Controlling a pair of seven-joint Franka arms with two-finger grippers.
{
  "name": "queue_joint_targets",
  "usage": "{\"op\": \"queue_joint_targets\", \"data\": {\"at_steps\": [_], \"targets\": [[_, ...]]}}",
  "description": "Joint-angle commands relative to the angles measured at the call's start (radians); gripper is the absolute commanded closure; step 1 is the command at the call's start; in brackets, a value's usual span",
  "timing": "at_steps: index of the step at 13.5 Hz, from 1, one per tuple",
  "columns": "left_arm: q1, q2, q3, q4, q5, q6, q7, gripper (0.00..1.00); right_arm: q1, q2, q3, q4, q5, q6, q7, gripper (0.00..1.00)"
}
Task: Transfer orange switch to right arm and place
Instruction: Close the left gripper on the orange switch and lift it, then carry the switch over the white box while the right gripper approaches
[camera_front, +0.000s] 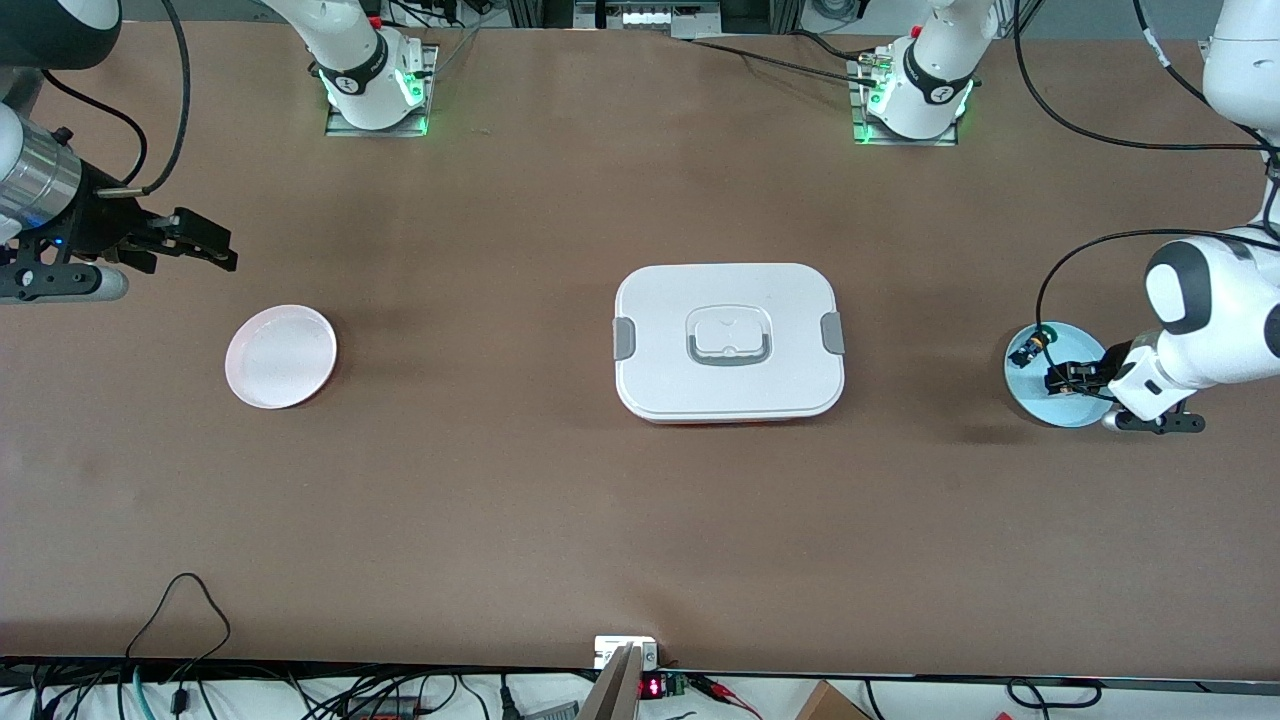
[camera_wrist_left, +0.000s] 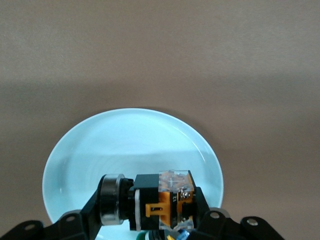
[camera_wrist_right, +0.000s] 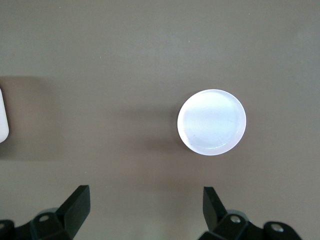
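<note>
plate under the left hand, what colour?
Pale blue plate, clearest in the left wrist view, under the left hand.

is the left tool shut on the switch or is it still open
Shut on it. In the left wrist view the left tool clamps the orange switch between its fingers, above the pale blue plate.

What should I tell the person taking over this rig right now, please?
Left gripper: shut on the orange switch, over the light blue plate at the left arm's end of the table.
Right gripper: open and empty, waiting above the table near the white plate at the right arm's end.
White lidded box: mid-table, closed.
Done: switch gripped by the left arm.
Left: carry it across, hand it to the right gripper, then place it, probably on the white plate.
</note>
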Motion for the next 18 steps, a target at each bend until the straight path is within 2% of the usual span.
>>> {"op": "queue_joint_targets", "data": {"at_steps": [1,3,5,10,14,16,18], "targets": [[0.006,-0.013,-0.044,0.111,-0.023,-0.186,0.029,0.71,-0.009,-0.013,0.007,-0.007,0.002,-0.009,0.013,0.00],[0.003,-0.013,-0.079,0.188,-0.026,-0.345,0.027,0.72,-0.009,-0.011,0.007,-0.007,0.002,-0.009,0.013,0.00],[0.010,-0.011,-0.149,0.239,-0.068,-0.465,0.030,0.73,-0.009,-0.011,0.007,-0.007,0.002,-0.009,0.013,0.00],[0.015,-0.011,-0.263,0.305,-0.237,-0.583,0.157,0.74,-0.011,-0.008,0.007,-0.007,0.002,-0.007,0.013,0.00],[0.001,-0.009,-0.347,0.307,-0.511,-0.585,0.291,0.74,-0.031,0.012,0.007,-0.004,0.005,0.051,0.001,0.00],[-0.001,-0.006,-0.435,0.305,-0.569,-0.541,0.305,0.74,-0.032,0.017,0.007,-0.001,0.011,0.059,-0.004,0.00],[-0.005,-0.005,-0.490,0.297,-0.673,-0.472,0.340,0.74,-0.028,0.018,0.007,0.005,0.002,0.062,0.008,0.00]]}}
